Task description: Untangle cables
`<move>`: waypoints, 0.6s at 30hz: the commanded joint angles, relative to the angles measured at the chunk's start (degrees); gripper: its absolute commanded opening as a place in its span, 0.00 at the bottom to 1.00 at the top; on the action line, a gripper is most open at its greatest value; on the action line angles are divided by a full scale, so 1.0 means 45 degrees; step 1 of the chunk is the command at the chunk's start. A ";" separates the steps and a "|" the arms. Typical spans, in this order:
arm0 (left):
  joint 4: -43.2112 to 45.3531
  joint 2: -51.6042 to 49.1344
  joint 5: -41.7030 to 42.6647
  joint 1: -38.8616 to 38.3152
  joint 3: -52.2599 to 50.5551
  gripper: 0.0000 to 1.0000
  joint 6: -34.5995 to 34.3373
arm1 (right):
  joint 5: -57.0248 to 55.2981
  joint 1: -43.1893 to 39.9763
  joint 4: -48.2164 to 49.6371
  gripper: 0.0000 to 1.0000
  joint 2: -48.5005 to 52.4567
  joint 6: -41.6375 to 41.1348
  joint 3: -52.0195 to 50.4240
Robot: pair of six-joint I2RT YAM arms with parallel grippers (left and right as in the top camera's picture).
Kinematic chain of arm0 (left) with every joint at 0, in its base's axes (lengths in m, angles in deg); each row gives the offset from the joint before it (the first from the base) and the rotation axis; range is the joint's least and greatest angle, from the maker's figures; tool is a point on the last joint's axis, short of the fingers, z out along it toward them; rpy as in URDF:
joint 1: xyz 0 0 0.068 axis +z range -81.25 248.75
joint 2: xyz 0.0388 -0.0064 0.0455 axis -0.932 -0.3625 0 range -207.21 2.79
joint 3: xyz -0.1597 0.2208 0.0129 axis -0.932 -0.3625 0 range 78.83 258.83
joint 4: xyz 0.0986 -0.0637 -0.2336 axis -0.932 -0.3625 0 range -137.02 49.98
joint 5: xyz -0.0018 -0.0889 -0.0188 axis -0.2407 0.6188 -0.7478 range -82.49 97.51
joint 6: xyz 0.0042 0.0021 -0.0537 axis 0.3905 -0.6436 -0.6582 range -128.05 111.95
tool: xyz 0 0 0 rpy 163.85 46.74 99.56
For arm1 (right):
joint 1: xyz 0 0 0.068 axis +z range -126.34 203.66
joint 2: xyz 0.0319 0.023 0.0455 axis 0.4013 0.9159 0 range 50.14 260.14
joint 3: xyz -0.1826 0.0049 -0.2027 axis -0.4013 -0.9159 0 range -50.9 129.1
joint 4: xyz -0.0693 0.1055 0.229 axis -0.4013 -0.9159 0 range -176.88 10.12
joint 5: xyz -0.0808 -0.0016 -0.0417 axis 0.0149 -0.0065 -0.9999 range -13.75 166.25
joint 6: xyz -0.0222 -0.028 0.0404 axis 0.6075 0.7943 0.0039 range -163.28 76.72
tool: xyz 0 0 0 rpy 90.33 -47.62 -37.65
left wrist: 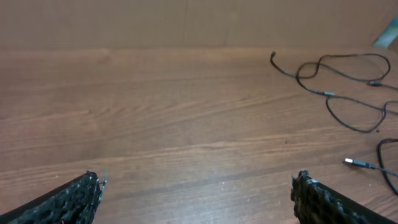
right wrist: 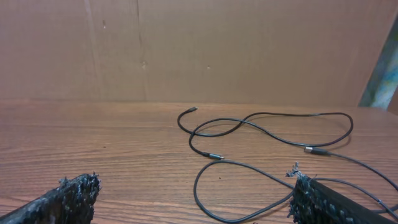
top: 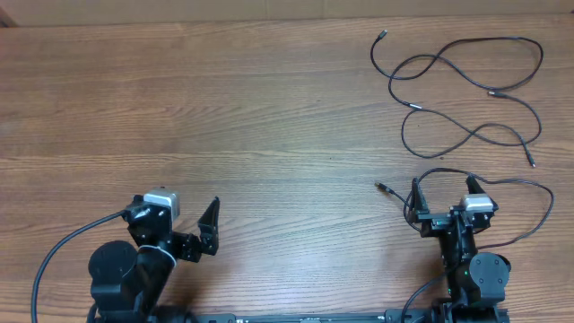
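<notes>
Several thin black cables [top: 466,90] lie in overlapping loops at the table's far right, with small metal plug ends showing. One more cable [top: 529,193] curls around my right arm, its plug [top: 380,187] pointing left. My right gripper [top: 451,205] stands open just short of the loops. In the right wrist view a cable loop [right wrist: 224,180] lies ahead of the open right gripper [right wrist: 196,190] and runs by the right fingertip [right wrist: 305,186]. My left gripper [top: 172,220] is open at the near left, far from the cables [left wrist: 336,81], over bare wood; the left gripper [left wrist: 198,186] holds nothing.
The wooden table [top: 224,108] spreads left and centre. A brown cardboard wall [right wrist: 217,50] stands at the table's far edge. Thicker black wiring [top: 54,256] trails from my left arm at the near left corner.
</notes>
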 commanded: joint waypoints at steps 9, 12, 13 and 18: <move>0.0015 0.0850 0.0000 0.0092 -0.0374 0.99 0.0398 | -0.0121 0.0063 0.0078 1.00 -0.0151 -0.0024 -0.0126; 0.0019 0.1234 -0.0136 0.0092 -0.0442 1.00 0.0393 | -0.0121 0.0063 0.0078 1.00 -0.0151 -0.0024 -0.0126; 0.0015 0.1399 -0.0136 0.0092 -0.0500 1.00 0.0393 | -0.0121 0.0063 0.0078 1.00 -0.0151 -0.0024 -0.0126; 0.0102 0.2011 -0.0141 0.0092 -0.0899 0.99 0.0393 | -0.0121 0.0063 0.0078 1.00 -0.0151 -0.0024 -0.0126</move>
